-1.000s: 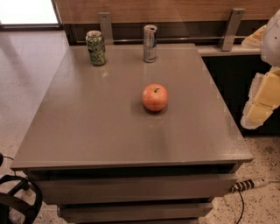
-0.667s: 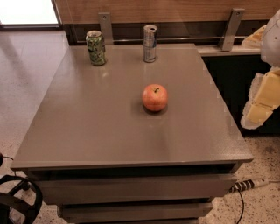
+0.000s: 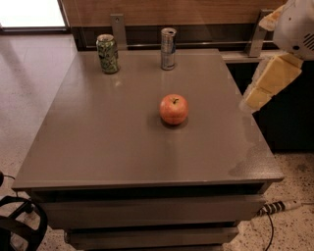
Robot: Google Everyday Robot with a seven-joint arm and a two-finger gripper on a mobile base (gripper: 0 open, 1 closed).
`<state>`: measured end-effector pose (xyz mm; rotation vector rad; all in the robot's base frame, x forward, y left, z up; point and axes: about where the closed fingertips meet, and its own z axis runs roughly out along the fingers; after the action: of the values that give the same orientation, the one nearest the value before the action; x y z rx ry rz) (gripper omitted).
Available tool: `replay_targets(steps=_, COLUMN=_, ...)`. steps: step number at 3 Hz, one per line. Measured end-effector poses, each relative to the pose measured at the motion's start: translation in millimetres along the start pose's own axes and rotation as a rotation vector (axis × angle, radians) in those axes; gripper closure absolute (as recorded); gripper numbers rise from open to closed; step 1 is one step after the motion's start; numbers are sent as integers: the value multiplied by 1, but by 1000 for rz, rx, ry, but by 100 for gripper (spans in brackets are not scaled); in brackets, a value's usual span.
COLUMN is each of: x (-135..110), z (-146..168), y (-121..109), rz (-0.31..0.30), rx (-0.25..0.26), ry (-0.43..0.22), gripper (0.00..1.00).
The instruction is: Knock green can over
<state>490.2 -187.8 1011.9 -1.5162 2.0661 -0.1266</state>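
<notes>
Grey surface [image 3: 98, 147] carried: green can [image 3: 107, 54], upright, far left; slim silver-blue can [image 3: 168, 48] near it; apple [image 3: 173, 109] centre. Gripper [image 3: 259, 92] hung beyond right edge, well apart, its jaws open

Office-like room, by grey table [image 3: 122, 137], speckled floor [image 3: 299, 230], wood-panelled wall [image 3: 206, 10]; jaws beside the table's right edge.

On the table [image 3: 98, 147], the left can [image 3: 108, 54] and right can [image 3: 168, 49] stood along the back edge, an apple [image 3: 173, 109] before them near centre; the gripper [image 3: 270, 83] hung beyond the right edge.
</notes>
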Motion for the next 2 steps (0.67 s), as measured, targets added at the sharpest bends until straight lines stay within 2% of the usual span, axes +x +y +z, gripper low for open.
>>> replay_targets(steps=1, x=-30, z=24, y=-32, rz=140, rx=90, ry=-179, gripper=0)
replay_targets(steps=2, x=-55, z=53, y=-49, rz=232, rx=113, ry=-329, gripper=0)
